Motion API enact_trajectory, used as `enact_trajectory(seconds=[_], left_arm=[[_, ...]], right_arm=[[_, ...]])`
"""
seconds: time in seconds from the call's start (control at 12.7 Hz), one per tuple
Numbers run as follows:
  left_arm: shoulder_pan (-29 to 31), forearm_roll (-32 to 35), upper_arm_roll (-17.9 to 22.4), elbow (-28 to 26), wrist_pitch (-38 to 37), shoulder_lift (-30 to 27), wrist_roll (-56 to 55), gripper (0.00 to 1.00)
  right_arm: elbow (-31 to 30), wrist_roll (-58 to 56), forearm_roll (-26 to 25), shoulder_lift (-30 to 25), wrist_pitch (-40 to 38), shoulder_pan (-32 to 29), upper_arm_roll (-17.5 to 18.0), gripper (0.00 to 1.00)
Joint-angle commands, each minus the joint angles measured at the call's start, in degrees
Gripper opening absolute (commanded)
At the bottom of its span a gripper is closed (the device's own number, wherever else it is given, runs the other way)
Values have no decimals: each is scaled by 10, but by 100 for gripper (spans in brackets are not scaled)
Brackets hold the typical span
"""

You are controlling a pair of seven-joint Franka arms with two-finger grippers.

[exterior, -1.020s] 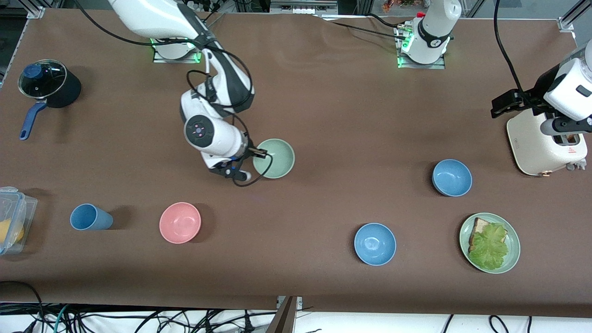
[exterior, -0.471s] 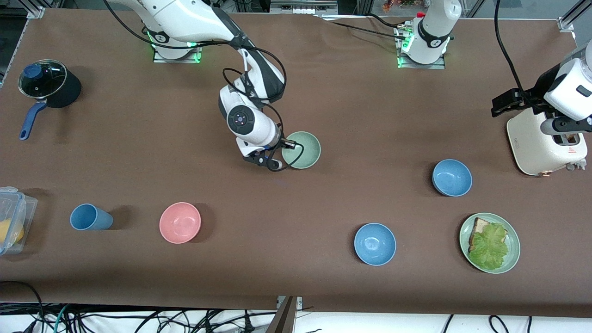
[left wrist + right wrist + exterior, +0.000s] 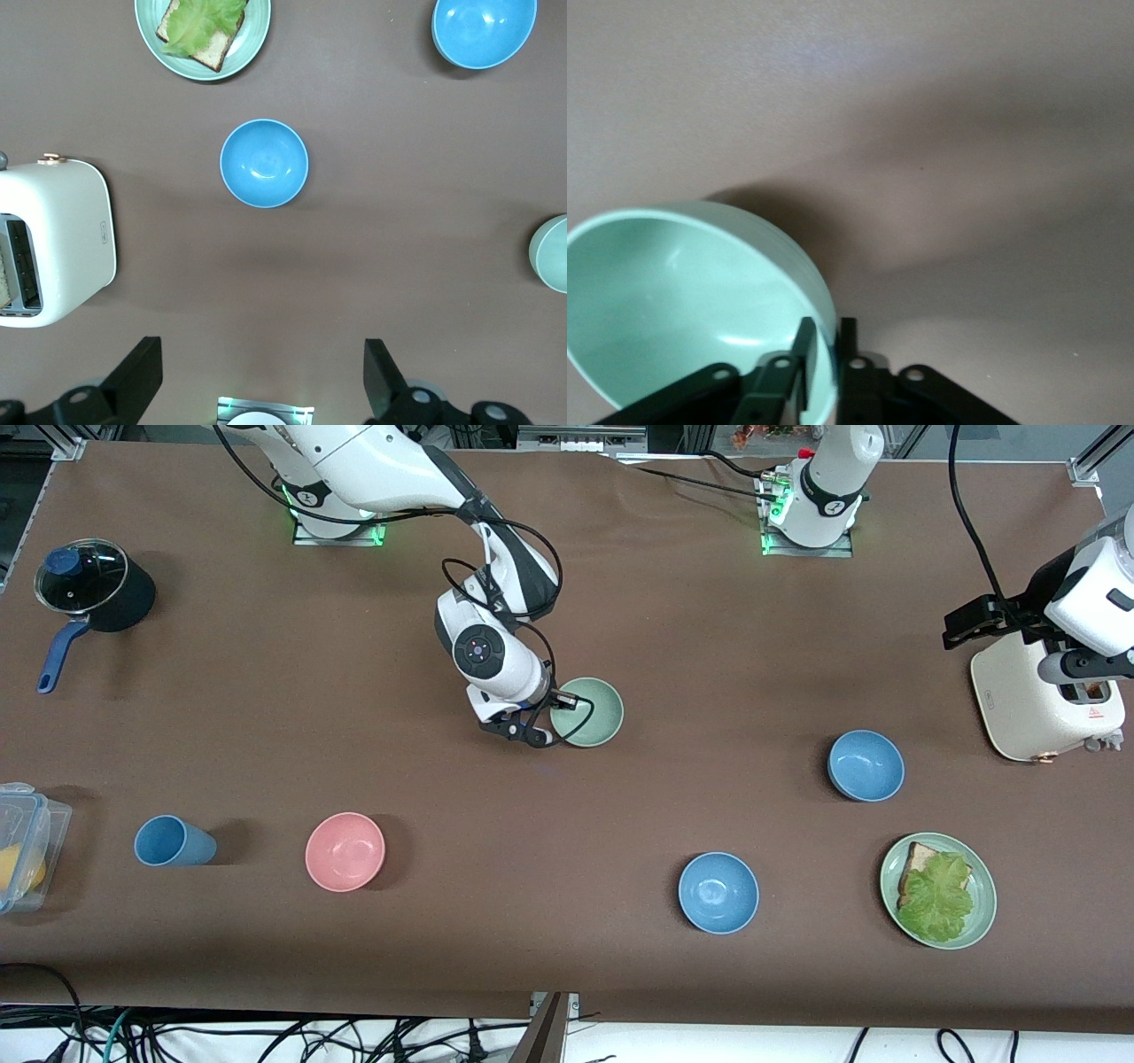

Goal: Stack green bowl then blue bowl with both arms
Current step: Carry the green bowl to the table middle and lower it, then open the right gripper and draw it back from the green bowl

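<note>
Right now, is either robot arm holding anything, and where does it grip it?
The right end effector pinches the green bowl by its rim, one finger inside and one outside. The left end effector is open and holds nothing.

Brown matte worktop, both arm bases bolted along the edge farthest from the front camera. Resting on it: black saucepan with glass lid and blue handle at the right arm's end; clear plastic container at that same end, nearer the camera; blue cup beside it; pink bowl next along. Green bowl mid-worktop. Two blue bowls toward the left arm's end. Green plate with bread and lettuce near them. White toaster at the left arm's end.
</note>
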Motion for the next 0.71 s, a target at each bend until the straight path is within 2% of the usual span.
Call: enact_trajectory(seconds=[0.0, 0.16, 0.39, 0.63], left_arm=[[0, -7, 2, 16, -13, 5, -1, 100], [0, -8, 2, 16, -13, 5, -1, 100], [1, -7, 3, 16, -13, 5, -1, 100], [0, -7, 0, 17, -10, 6, -1, 100]], right_arm=[[42, -4, -3, 10, -9, 5, -7, 100], [82, -8, -9, 7, -60, -4, -14, 100], [169, -80, -20, -3, -224, -63, -17, 100], [172, -193, -34, -40, -275, -142, -17, 100]])
